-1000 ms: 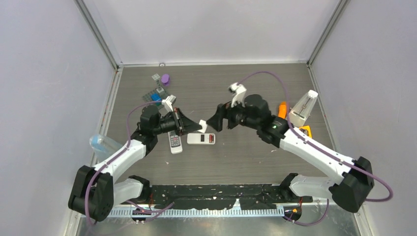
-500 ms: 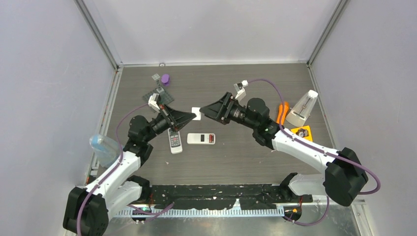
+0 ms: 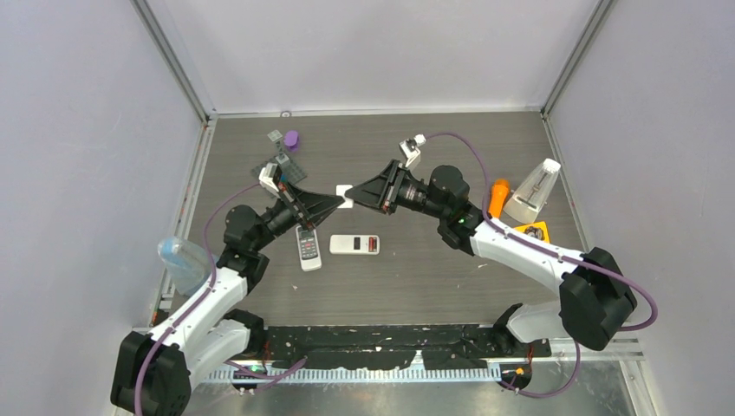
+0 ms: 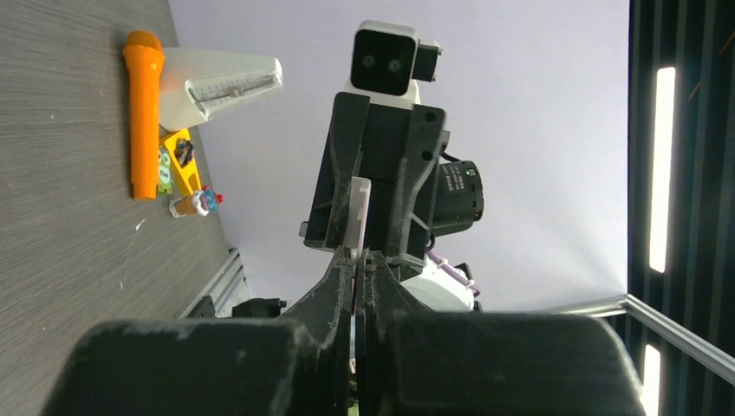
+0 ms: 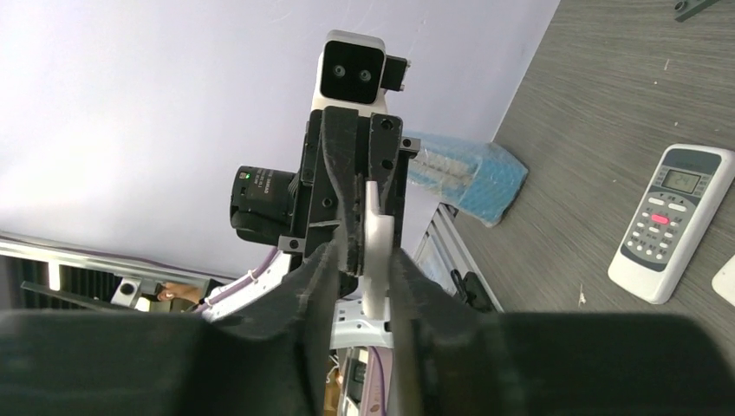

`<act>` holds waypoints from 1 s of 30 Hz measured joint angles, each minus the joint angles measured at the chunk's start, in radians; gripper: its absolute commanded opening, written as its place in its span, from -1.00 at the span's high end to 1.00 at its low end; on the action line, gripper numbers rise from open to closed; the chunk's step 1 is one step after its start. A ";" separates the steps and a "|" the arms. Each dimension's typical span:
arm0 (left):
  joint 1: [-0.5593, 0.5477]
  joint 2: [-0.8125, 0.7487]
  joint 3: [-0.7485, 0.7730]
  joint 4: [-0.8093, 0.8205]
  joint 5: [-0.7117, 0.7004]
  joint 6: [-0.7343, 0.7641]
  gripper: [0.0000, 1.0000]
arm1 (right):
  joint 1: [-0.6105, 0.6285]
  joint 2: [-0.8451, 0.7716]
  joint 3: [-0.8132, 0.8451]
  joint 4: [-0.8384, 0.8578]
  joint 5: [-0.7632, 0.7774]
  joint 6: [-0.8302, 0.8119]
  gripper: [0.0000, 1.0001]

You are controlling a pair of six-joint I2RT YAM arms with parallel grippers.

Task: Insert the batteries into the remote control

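Quick update from the sticks: a second ago the left gripper (image 4: 358,269) was carrying the little white battery cover (image 3: 346,198) on its own, well above the table and just beyond the white remote (image 3: 351,244), with the right gripper (image 5: 371,260) wide open close by it. Now both arms are raised and meet tip to tip above the table (image 3: 433,286), just on the far side of that remote.

The left fingers are pressed together on the near end of the cover. The right fingers sit either side of its other end, spread a touch, with a sliver of gap on one side in the right wrist view, so I'd say it isn't clamped yet.

To me this reads as a mid-air handover or regrip of the cover, not battery work. The white remote lies face down with its bay open at its right end. The red and dark bits in there look like the batteries (image 3: 373,244) already seated, though they're too small to be sure. The grey remote (image 3: 308,249) lies just left of it. If I'm right, only closing the cover is left.
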 measured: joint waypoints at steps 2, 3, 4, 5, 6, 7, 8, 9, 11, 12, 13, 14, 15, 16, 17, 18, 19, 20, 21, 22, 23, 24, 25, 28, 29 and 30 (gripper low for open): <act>0.000 0.000 0.000 0.014 0.000 -0.003 1.00 | -0.001 0.000 0.000 0.000 -0.003 0.004 0.66; 0.000 0.000 0.000 0.019 0.000 -0.003 1.00 | -0.002 0.000 0.000 -0.001 -0.004 0.005 0.72; 0.000 0.000 0.001 0.026 0.001 -0.004 1.00 | -0.002 0.000 0.000 0.000 -0.004 0.005 0.84; 0.000 0.000 0.001 0.031 0.001 -0.003 0.93 | -0.003 0.000 0.000 0.000 -0.005 0.006 0.87; 0.000 0.000 0.001 0.032 0.002 -0.003 0.77 | -0.003 0.001 0.001 0.001 -0.005 0.009 0.88; 0.000 0.000 0.001 0.032 0.003 -0.003 0.54 | -0.003 0.001 0.001 0.001 -0.005 0.010 0.89; 0.000 0.000 0.001 0.031 0.003 0.002 0.33 | -0.003 0.001 0.001 0.000 -0.007 0.011 0.89; 0.000 0.002 0.001 0.026 0.003 0.008 0.17 | -0.002 0.001 0.001 0.001 -0.008 0.009 0.89; 0.000 0.005 0.002 0.011 0.005 0.024 -0.03 | -0.002 0.001 0.002 -0.002 -0.010 0.003 0.89; 0.000 0.005 0.003 -0.002 0.008 0.036 -0.09 | -0.003 0.001 0.002 -0.006 -0.012 0.000 0.89; 0.000 0.004 0.004 -0.018 0.011 0.055 -0.14 | -0.008 0.001 0.000 -0.009 -0.014 -0.003 0.89; 0.000 0.004 0.005 -0.036 0.013 0.068 -0.17 | -0.013 0.001 -0.002 -0.011 -0.019 -0.008 0.89; 0.000 0.004 0.008 -0.067 0.016 0.097 -0.19 | -0.021 -0.001 -0.009 -0.011 -0.024 -0.014 0.89; 0.001 0.003 0.010 -0.103 0.017 0.132 -0.20 | -0.029 -0.003 -0.019 -0.013 -0.028 -0.021 0.89; 0.004 0.000 0.013 -0.146 0.018 0.170 -0.21 | -0.043 -0.008 -0.037 -0.015 -0.032 -0.027 0.89; 0.008 -0.004 0.017 -0.192 0.017 0.205 -0.22 | -0.060 -0.014 -0.061 -0.021 -0.038 -0.038 0.89; 0.012 -0.009 0.020 -0.243 0.014 0.250 -0.23 | -0.077 -0.020 -0.088 -0.026 -0.041 -0.048 0.89; 0.018 -0.014 0.023 -0.297 0.007 0.298 -0.23 | -0.092 -0.024 -0.115 -0.035 -0.046 -0.059 0.89; 0.023 -0.017 0.026 -0.348 -0.002 0.343 -0.24 | -0.103 -0.024 -0.135 -0.045 -0.050 -0.068 0.89; 0.028 -0.018 0.026 -0.389 -0.010 0.381 -0.24 | -0.116 -0.022 -0.160 -0.053 -0.055 -0.080 0.89; 0.032 -0.016 0.026 -0.437 -0.022 0.426 -0.24 | -0.127 -0.019 -0.186 -0.063 -0.061 -0.091 0.89; 0.034 -0.012 0.026 -0.468 -0.031 0.454 -0.24 | -0.134 -0.013 -0.207 -0.071 -0.067 -0.101 0.89; 0.036 -0.004 0.026 -0.499 -0.040 0.483 -0.24 | -0.137 -0.005 -0.222 -0.071 -0.072 -0.108 0.89; 0.039 0.039 0.025 -0.563 -0.063 0.557 -0.24 | -0.145 0.039 -0.249 -0.073 -0.087 -0.129 0.89; 0.039 0.055 0.024 -0.576 -0.072 0.576 -0.24 | -0.146 0.059 -0.250 -0.076 -0.088 -0.134 0.89; 0.039 0.079 0.023 -0.592 -0.088 0.597 -0.24 | -0.146 0.084 -0.250 -0.079 -0.087 -0.138 0.89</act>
